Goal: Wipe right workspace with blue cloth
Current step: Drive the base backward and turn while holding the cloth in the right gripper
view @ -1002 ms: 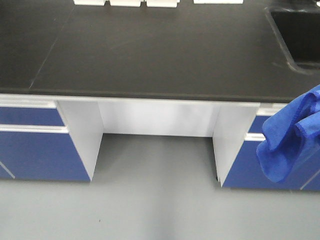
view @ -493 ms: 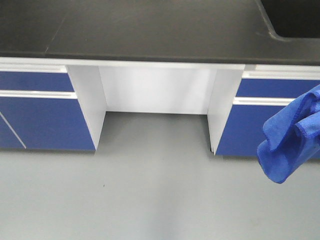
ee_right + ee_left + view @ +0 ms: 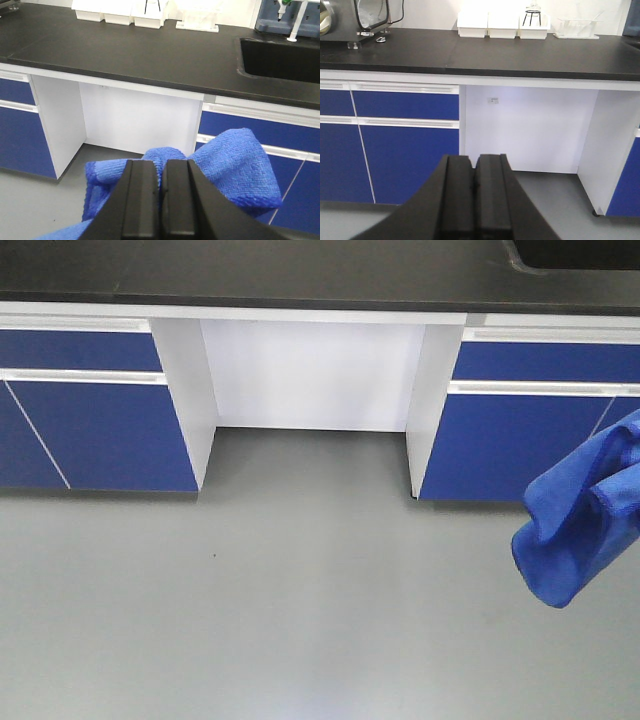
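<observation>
The right fingers are pressing together on a fold of the cloth, with only a thin seam showing between them. The blue fabric is bunching up on either side of them and spilling down below. Seen from the front, the cloth is hanging in the air at the right edge, crumpled and drooping. It is hanging over the grey floor and in front of the blue cabinets, and it seems to be touching neither.

Beyond it, the black surface is running across the room. A sink is sitting sunk into it on the right, and white bins are lining up along the back wall. The cloth is held higher than the surface's front edge and well clear of it, roughly on the sink side.

The left fingers are lying flat against each other, gripping nothing. They are pointing toward the white kneehole under the surface, with blue drawer fronts to its left. In that view a small tripod stand is standing among the bins, a clear rack is sitting just to their right, and a metal-framed device is resting at the far left end.
</observation>
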### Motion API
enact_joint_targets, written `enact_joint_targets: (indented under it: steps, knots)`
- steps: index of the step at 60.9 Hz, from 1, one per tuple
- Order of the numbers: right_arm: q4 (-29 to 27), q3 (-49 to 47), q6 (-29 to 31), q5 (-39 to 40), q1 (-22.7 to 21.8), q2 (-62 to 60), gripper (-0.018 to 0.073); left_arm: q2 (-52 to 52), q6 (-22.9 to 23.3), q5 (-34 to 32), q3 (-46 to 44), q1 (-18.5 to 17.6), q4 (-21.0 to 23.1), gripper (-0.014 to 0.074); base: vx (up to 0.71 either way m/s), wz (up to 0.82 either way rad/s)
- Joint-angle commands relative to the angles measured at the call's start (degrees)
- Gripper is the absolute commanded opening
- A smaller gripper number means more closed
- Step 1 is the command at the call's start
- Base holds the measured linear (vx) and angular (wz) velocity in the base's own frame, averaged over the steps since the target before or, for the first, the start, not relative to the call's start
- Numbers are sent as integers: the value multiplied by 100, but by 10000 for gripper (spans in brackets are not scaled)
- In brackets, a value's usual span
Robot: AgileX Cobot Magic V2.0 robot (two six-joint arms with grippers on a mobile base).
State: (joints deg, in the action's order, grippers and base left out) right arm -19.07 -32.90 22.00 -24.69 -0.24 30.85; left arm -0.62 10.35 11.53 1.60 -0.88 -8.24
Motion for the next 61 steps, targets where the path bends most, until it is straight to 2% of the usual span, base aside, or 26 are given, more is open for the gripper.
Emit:
enact_joint_targets:
  steps: [1, 28, 61]
  knots:
    - [-46, -155, 44, 437, -14, -1, -8, -93, 49, -438, 178, 27, -5, -6, -33, -2]
    - [-46, -155, 44, 437, -14, -1, -8, -93, 49, -438, 178, 27, -5, -6, -28, -20]
    - [-46, -155, 44, 437, -14, -1, -8, -93, 49, -438, 178, 27, -5, -6, -16, -71]
